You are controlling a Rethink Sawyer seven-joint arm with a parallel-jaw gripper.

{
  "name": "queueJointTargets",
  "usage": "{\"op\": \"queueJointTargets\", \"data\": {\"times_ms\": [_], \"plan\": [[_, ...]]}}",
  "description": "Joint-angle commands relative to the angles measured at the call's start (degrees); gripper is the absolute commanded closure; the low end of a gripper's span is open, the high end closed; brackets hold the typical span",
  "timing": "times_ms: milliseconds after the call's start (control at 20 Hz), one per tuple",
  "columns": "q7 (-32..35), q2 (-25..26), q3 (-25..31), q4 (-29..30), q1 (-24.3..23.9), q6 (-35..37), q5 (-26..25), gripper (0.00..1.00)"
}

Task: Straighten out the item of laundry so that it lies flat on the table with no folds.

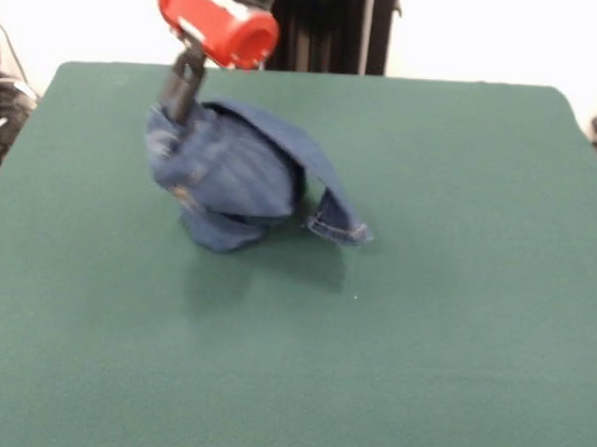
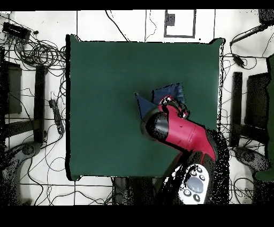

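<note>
In the front view the jeans [image 1: 225, 185] hang as a bunch from the gripper above the green table [image 1: 452, 342]; the bunch is at about 10 o'clock from the middle of the table, in the upper left part of the picture; the cloth is pulled up to a peak at its top left, and the body of it hangs down from there in a rounded, wrinkled mass that stays clear of the table at the bottom; one leg runs as a band from the peak down toward 4 o'clock and ends in a hemmed edge with pale stitching that hangs above the table; between this band and the main mass there is a dark hollow.

The gripper [image 1: 178, 102] comes down from the red and black arm [image 1: 217, 21] and meets the jeans just at the peak; its lower end is sunk into the denim, and the jaws are closed on the cloth and clamp it.

In the overhead view the arm covers most of the jeans [image 2: 170, 92]; only dark blue points of cloth show at about 11 and 12 o'clock from the arm's head; the jeans are over the right half of the table [image 2: 101, 107], nearer its right edge than its left.
</note>
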Motion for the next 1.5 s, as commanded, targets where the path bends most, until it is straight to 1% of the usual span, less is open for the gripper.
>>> {"op": "queueJointTargets", "data": {"times_ms": [50, 100, 250, 450, 600, 800, 1050, 1150, 1250, 1350, 1450, 1500], "plan": [[5.93, 0.79, -8.54, -1.64, 4.23, 10.78, -1.73, 1.0], [6.43, 0.49, -9.77, -1.41, 5.17, 11.91, -1.67, 1.0], [6.71, -1.52, -10.57, 0.18, 6.09, 13.81, -1.53, 1.0], [5.33, -6.25, -9.03, 2.79, 5.13, 17.47, -1.09, 1.0], [3.87, -10.62, -9.28, 3.96, 4.7, 21.72, -1.43, 1.0], [2.83, -15.15, -10.51, 4.85, 4.95, 27.05, -2.09, 1.0], [3.36, -18.22, -11.87, 5.09, 6.01, 30.82, -2.9, 1.0], [2.18, -20.24, -11.17, 5.32, 5.52, 31.78, -2.81, 1.0], [0.44, -23.18, -8.07, 7.27, 3.38, 30.46, -1.13, 1.0], [-2.58, -27.12, -2.36, 10.93, -0.59, 28.75, 2.88, 1.0], [-4.91, -30.61, 1.65, 13.64, -3.39, 30.08, 6.96, 1.0], [-4.71, -32.04, 1.47, 13.24, -3.22, 33.55, 7.47, 1.0]]}}
